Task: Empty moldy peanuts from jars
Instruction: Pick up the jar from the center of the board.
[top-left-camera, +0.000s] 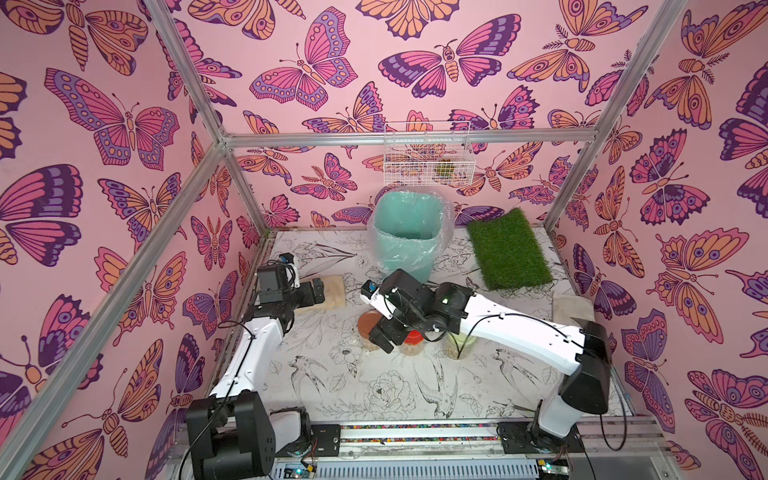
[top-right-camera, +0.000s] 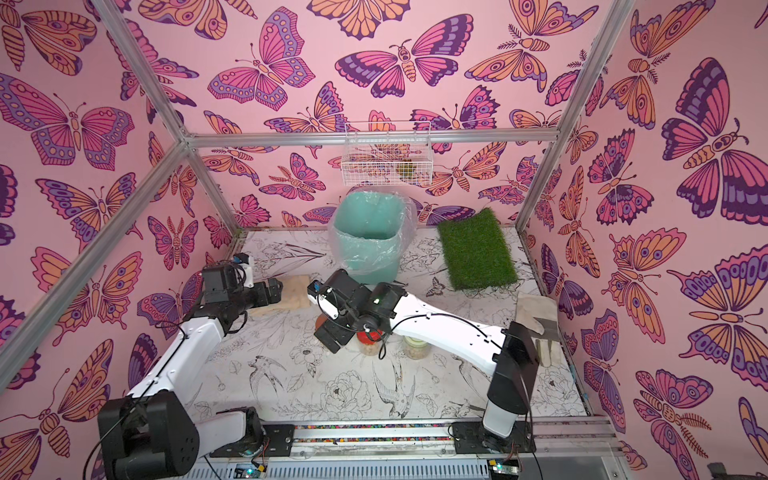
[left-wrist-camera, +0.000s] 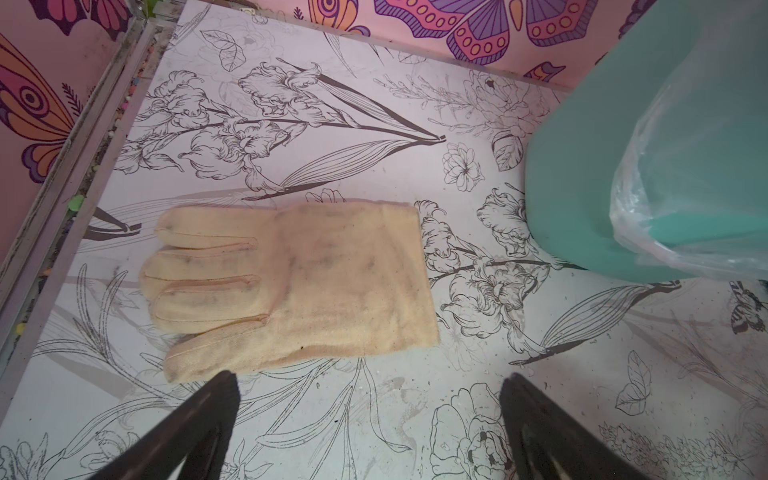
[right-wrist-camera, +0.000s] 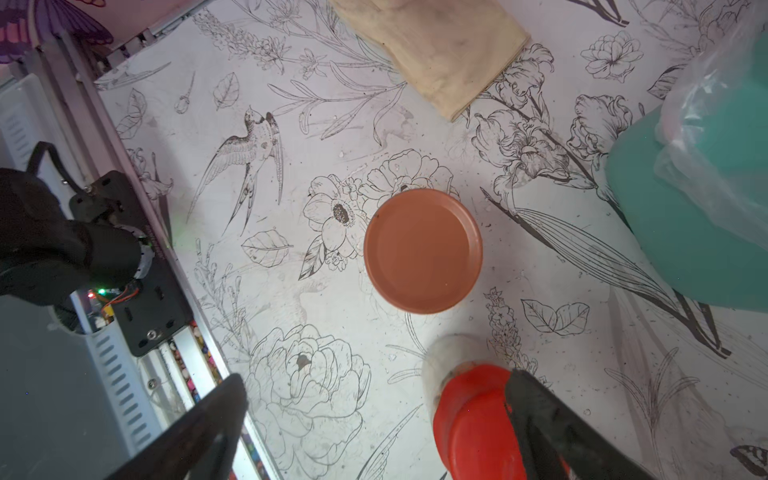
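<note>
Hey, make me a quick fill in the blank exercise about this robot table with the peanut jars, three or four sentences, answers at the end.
Beside the brown-lidded jar and the red-lidded jar stands a third with a pale ____ lid.
The mint-green bin is lined with a clear ____ bag.
The open left claw hovers near a beige ____.
The green mat by the back wall looks like ____.
Missing words: green; plastic; glove; grass.

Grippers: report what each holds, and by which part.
Nothing is held. The right gripper, jaws open, hangs near the brown-lidded jar; the left gripper, jaws open, hangs by the glove.
</note>
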